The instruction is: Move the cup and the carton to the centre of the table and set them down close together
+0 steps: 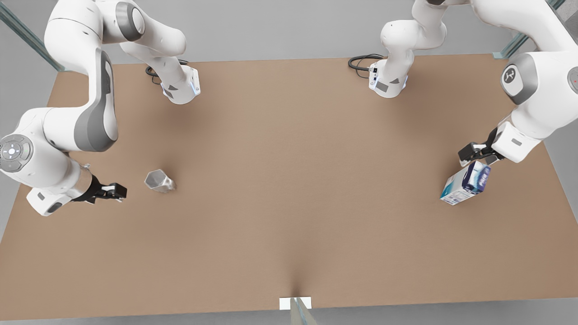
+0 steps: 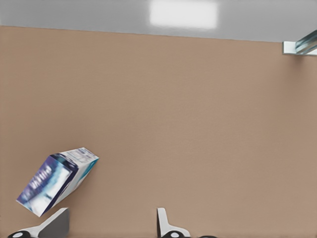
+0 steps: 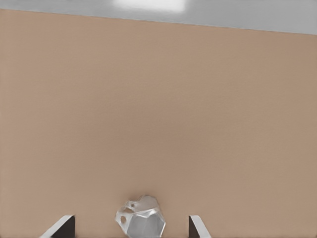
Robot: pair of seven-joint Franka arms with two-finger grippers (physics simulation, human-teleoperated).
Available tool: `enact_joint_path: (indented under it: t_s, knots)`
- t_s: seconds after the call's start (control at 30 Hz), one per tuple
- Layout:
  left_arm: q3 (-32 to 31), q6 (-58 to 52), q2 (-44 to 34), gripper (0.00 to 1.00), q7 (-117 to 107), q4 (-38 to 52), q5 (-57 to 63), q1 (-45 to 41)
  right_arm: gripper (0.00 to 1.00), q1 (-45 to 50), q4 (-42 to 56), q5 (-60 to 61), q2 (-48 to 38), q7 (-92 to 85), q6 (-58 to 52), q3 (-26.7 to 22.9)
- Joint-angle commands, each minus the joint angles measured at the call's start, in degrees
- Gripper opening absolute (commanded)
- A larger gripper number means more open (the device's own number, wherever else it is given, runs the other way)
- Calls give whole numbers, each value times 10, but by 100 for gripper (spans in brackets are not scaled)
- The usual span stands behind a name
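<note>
While ungripped, cup [image 3: 140, 222] ahead of jaws.

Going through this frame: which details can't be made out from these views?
- Front view: whether the left gripper touches the tilted carton, because the two overlap at the front view's right.
- Left wrist view: the carton's white print is too small to read.
- Right wrist view: part of the cup, which sits ahead of the right gripper, is cut off by the picture's edge.
</note>
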Motion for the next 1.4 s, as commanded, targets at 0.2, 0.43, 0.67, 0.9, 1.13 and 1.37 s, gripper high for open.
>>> enact_joint_path:
  t_s: [0.2, 0.43, 0.67, 0.9, 1.13, 1.37]
  knots:
    - [1, -7, 1, 100, -2, -3, 0, 1, 100, -50, -358, -11, -115, -16, 222, -2]
    - [12, -16, -1, 100, -2, -26, 16, 1, 100, -54, -463, -11, -84, -16, 269, -2]
    - [17, -16, 0, 100, 9, -27, 16, 2, 100, -66, -482, -11, -28, -31, 272, -2]
    - [21, -15, 3, 100, 9, -27, 16, 2, 40, -71, -466, -11, 8, -35, 274, -2]
    - [21, -15, 4, 100, 9, -27, 16, 2, 21, -75, -453, -11, 17, -34, 268, -2]
    - [31, -11, 8, 100, 18, -27, 16, 3, 21, -75, -442, -11, 14, -40, 252, -1]
